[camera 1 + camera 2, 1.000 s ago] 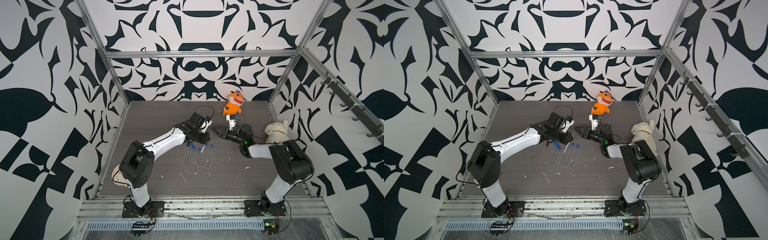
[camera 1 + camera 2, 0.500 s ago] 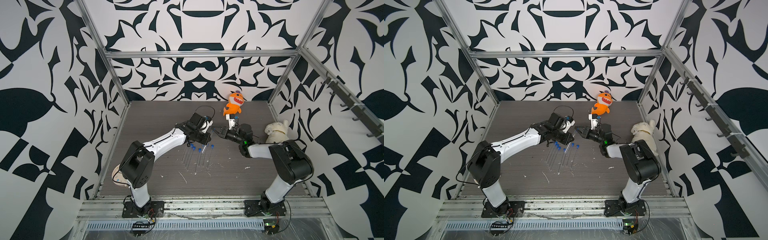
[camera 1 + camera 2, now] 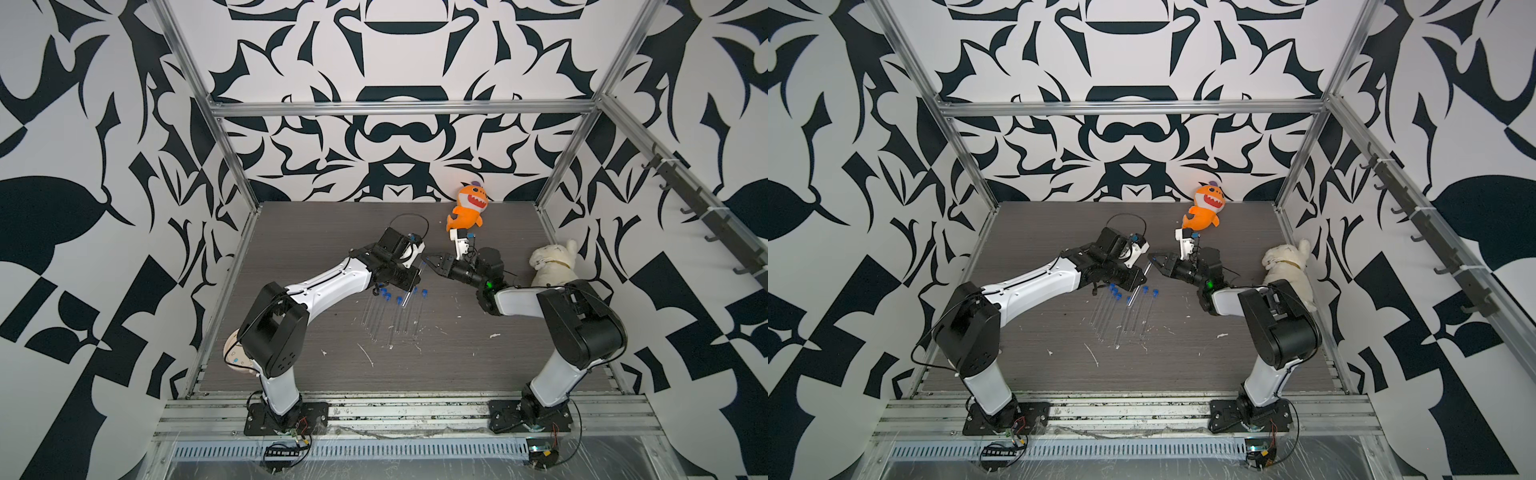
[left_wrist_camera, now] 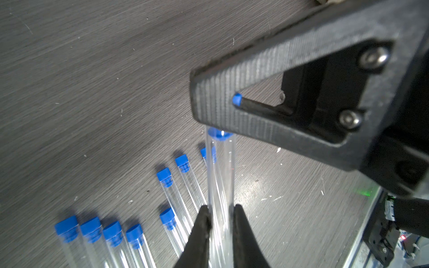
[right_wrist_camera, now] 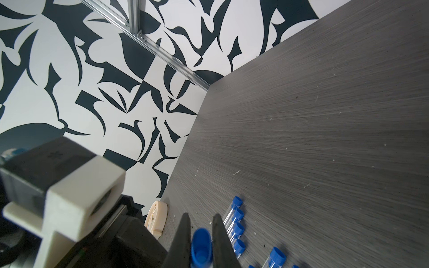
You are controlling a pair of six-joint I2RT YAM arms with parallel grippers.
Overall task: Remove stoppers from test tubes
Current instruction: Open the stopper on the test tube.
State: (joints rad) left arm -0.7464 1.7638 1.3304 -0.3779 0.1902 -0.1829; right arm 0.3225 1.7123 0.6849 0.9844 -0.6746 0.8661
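Shifted leftward, the right pincer had clamped on the stopper of the tilted test tube gripped by the left pincer, mid-frame in both top views. The left wrist view showed that test tube at lower centre. The right wrist view showed the stopper pinched at bottom centre, with capped tubes lying on the counter.

An orange shark plush lies at the table's back edge. A white plush sits by the right wall, a cream disc by the left.
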